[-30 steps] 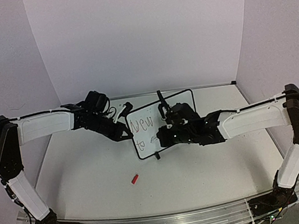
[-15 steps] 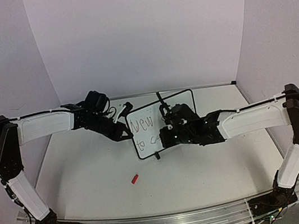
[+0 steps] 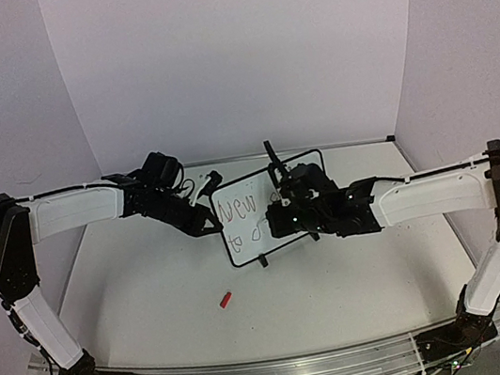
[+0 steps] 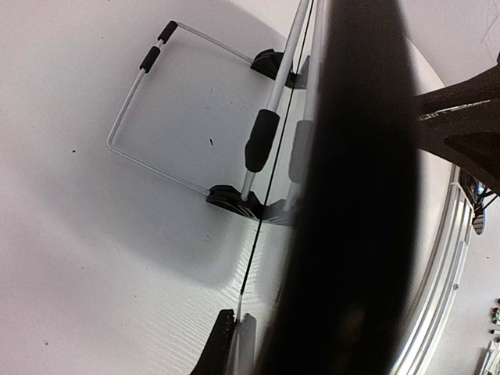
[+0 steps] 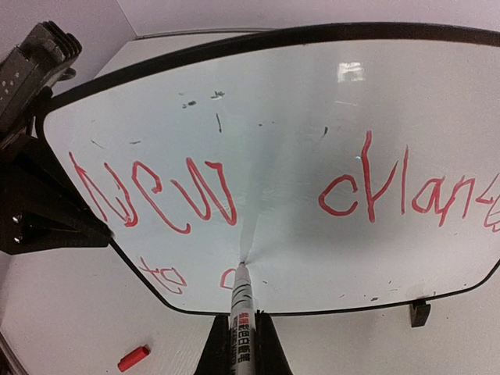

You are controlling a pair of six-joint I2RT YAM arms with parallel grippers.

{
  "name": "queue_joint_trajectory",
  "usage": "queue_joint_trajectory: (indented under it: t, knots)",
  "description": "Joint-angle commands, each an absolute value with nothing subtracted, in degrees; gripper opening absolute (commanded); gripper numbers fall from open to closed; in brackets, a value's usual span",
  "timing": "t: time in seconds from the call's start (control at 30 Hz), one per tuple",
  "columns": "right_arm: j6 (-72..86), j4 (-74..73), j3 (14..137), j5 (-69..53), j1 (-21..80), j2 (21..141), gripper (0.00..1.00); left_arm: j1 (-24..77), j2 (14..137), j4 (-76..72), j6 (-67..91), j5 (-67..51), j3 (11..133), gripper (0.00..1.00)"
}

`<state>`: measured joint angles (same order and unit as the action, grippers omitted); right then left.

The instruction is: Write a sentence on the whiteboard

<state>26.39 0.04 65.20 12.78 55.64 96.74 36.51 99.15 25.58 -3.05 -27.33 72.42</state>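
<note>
The whiteboard (image 3: 251, 247) stands tilted at mid-table and fills the right wrist view (image 5: 297, 117). The sentence is in red: "New" (image 3: 239, 208) and "chan" (image 5: 375, 191) on the upper line, "to" (image 5: 164, 275) and a partial letter below. My right gripper (image 3: 281, 225) is shut on a marker (image 5: 239, 287). The marker's tip touches the board on the lower line. My left gripper (image 3: 206, 225) is shut on the board's left edge (image 4: 269, 180). Its fingers (image 4: 220, 348) pinch that edge.
The marker's red cap (image 3: 226, 299) lies on the table in front of the board, and also shows in the right wrist view (image 5: 133, 358). The board's wire stand (image 4: 234, 199) rests behind it. White walls enclose the back and sides.
My right gripper has shifted slightly right and back along the board with the marker. A new red stroke shows after "to". The left arm has not moved.
</note>
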Motion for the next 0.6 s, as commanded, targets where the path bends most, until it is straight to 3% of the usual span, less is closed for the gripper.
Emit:
queue_joint_trajectory:
  t: [0.0, 0.57]
  knots:
    - [26.31, 1.58, 67.11, 14.24, 55.41, 95.55, 0.00, 37.07, 99.20, 27.25, -3.68, -27.12, 74.80, 0.00]
    - [29.61, 0.26, 63.42, 14.82, 56.08, 98.41, 0.00, 37.08, 99.31, 27.28, -3.71, -27.11, 74.80, 0.00]
